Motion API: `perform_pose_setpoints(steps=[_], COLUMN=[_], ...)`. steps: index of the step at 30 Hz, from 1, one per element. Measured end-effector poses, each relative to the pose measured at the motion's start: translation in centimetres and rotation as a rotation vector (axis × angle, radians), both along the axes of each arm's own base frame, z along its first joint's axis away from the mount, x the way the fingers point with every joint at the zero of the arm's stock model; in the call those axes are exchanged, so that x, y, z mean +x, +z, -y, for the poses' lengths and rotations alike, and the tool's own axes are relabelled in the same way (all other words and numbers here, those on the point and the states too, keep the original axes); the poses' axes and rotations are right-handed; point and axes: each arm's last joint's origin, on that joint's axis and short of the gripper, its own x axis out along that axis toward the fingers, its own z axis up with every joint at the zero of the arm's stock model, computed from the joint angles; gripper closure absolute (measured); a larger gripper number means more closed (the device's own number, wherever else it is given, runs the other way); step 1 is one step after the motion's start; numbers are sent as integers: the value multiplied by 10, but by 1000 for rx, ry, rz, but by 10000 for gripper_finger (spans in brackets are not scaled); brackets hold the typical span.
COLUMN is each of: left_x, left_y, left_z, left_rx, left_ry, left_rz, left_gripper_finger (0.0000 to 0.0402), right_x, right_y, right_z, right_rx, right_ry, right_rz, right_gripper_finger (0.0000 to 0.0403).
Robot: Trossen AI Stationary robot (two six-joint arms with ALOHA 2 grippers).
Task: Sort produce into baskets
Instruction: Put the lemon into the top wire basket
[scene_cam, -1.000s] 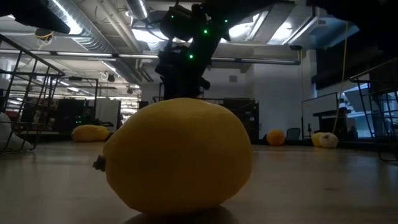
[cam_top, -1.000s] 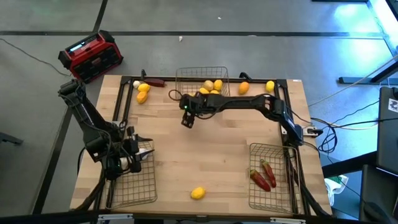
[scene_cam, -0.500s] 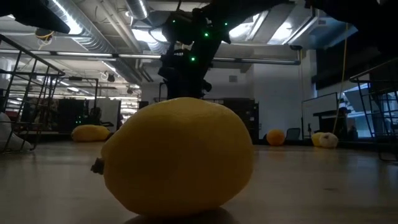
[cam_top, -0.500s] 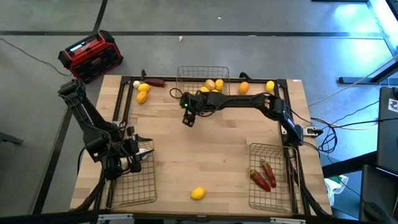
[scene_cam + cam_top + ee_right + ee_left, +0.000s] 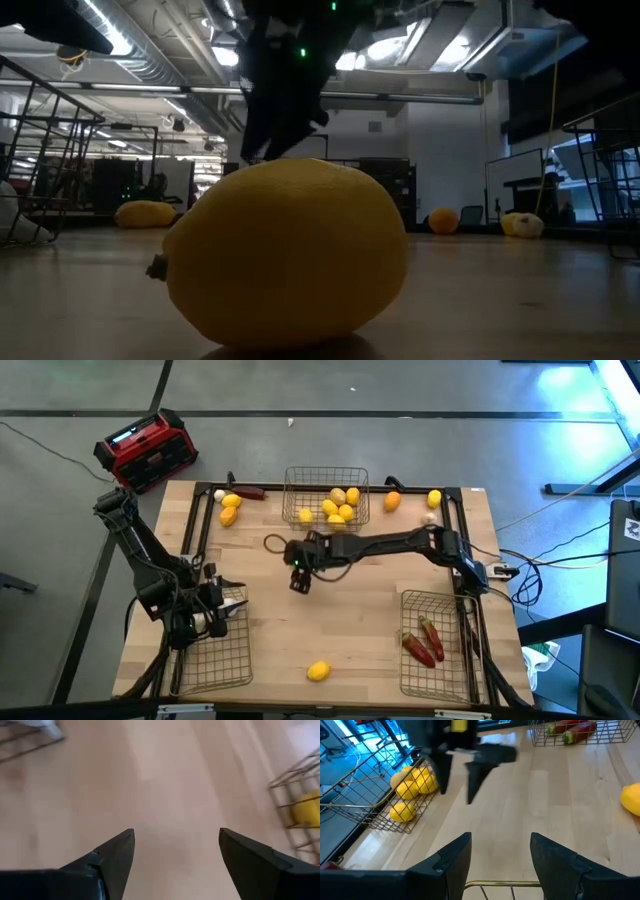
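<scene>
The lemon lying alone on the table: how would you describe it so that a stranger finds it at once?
Look at the table's near edge, between the two wire baskets at its corners. A single yellow lemon lies on bare wood there, inside no basket and with no other produce beside it.

A red-and-black box (image 5: 146, 451) sits on the grey floor (image 5: 400, 390) beside the wooden surface (image 5: 350, 600), cables (image 5: 40, 440) trailing nearby.

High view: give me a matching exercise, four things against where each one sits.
Things:
1. red chilies
2. lone lemon
3. right tool
4. left tool

Places:
A. over the left wire basket
B. in the right wire basket
C. bare wood, front edge
D. above the table's middle, open and empty

Pairs: 1-B, 2-C, 3-D, 4-A
</scene>
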Motion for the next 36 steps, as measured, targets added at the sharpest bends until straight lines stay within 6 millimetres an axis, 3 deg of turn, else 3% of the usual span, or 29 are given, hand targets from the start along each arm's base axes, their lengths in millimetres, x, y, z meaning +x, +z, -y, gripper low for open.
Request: perform_pose_setpoints(steps=[14, 21, 27, 36], left_x=[0, 0, 2, 2], left_y=[0, 0, -3, -3], left_z=[2, 3, 5, 5], left_rx=[-33, -85, -63, -51], left_ry=[-24, -16, -7, -12], left_rz=[-29, -24, -16, -20], left_gripper_finger=[204, 204, 204, 204], right_x=[-8, -37, -56, -80], right_y=[1, 3, 2, 2], right_z=[-65, -126, -177, -231], right_rx=[123, 151, 154, 171], right_ry=[83, 217, 272, 334], right_rz=[-32, -185, -209, -188], right_gripper_finger=[116, 116, 116, 116])
